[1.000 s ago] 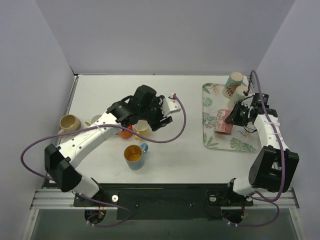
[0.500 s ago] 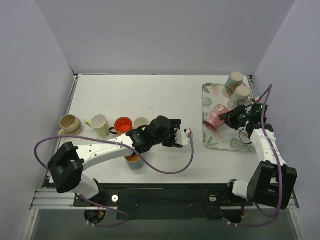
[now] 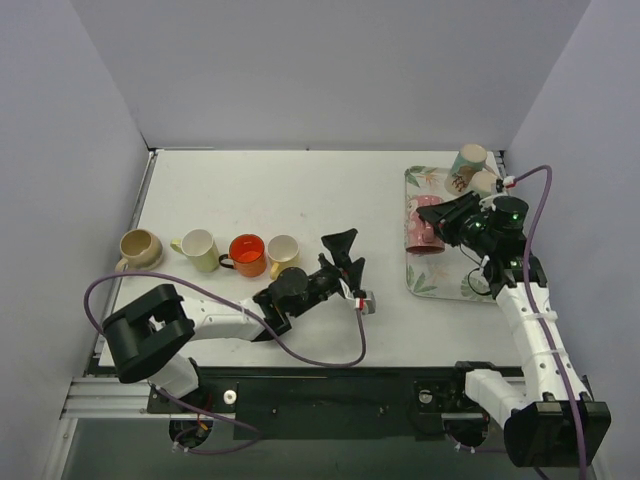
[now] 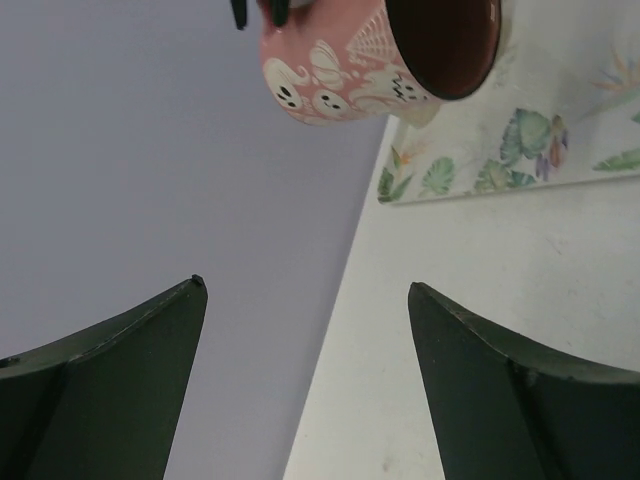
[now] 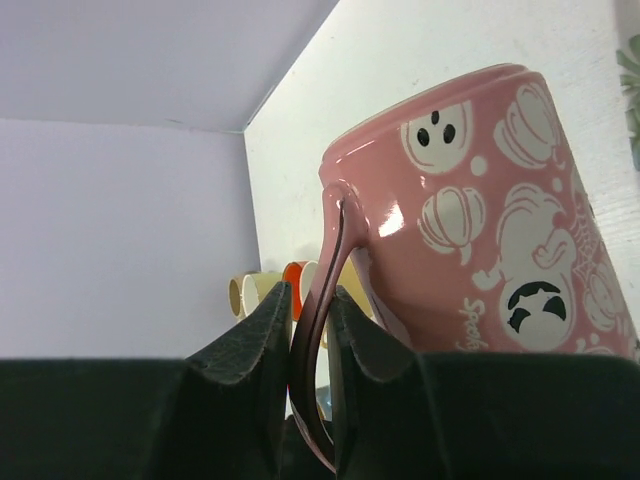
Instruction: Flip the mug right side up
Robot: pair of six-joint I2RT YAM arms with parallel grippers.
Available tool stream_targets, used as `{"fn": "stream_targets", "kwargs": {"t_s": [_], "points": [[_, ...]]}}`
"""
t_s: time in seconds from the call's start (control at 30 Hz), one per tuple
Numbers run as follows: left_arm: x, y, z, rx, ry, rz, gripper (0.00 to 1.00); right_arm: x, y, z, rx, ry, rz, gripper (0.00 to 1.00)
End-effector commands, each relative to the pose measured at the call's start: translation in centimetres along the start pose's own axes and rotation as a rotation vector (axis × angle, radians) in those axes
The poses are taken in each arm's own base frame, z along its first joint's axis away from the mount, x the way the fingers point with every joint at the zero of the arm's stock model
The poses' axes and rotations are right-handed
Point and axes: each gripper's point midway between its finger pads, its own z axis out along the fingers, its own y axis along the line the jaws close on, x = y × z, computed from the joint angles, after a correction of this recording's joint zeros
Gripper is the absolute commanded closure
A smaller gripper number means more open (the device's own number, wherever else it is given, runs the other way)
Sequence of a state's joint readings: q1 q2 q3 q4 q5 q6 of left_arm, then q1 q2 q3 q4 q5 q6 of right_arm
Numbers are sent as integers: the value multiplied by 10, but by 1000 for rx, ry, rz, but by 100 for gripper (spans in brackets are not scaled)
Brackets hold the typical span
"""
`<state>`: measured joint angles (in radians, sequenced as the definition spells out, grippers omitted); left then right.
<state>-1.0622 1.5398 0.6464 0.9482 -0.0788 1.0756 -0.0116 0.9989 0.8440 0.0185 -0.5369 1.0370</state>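
The pink mug [image 3: 421, 227] with white ghost and pumpkin prints hangs tilted on its side over the left part of the leaf-patterned tray [image 3: 440, 285]. My right gripper [image 3: 447, 214] is shut on its handle. In the right wrist view both fingers [image 5: 262, 330] pinch the thin handle [image 5: 322, 270], the mug body [image 5: 470, 220] to the right of them. My left gripper [image 3: 347, 251] is high over the middle of the table, open and holding nothing. In the left wrist view the left gripper [image 4: 305, 290] faces the pink mug [image 4: 340, 70], whose dark mouth [image 4: 445, 40] shows, and the tray [image 4: 560, 150].
Two more mugs [image 3: 468, 160] [image 3: 483, 182] stand at the back of the tray. A row of mugs stands on the left of the table: beige [image 3: 138, 246], pale yellow [image 3: 198, 248], orange [image 3: 247, 254], cream [image 3: 283, 250]. The left arm [image 3: 220, 315] lies across the near left.
The left arm swung from the mug row toward the table's near middle, and its gripper opened wider. The right gripper lifted the pink mug by its handle, carrying it up and left over the tray.
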Motion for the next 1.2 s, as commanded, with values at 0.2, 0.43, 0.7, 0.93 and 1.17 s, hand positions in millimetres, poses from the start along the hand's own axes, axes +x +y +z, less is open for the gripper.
{"fn": "stream_targets", "kwargs": {"t_s": [0.2,0.43,0.7,0.93,1.17], "points": [[-36,4,20,-78,-111,-65,7,-27,-5,-1,-26,-143,-13,100],[-45,5,24,-127,-152,-94,3,-35,22,-8,-104,-202,50,100],[-53,20,23,-244,-188,-151,3,-7,71,-21,-239,-220,90,100],[-50,51,32,-377,-134,-221,3,14,103,-31,-314,-232,79,100],[-39,65,35,-448,-62,-223,3,37,122,-33,-369,-210,85,100]]}}
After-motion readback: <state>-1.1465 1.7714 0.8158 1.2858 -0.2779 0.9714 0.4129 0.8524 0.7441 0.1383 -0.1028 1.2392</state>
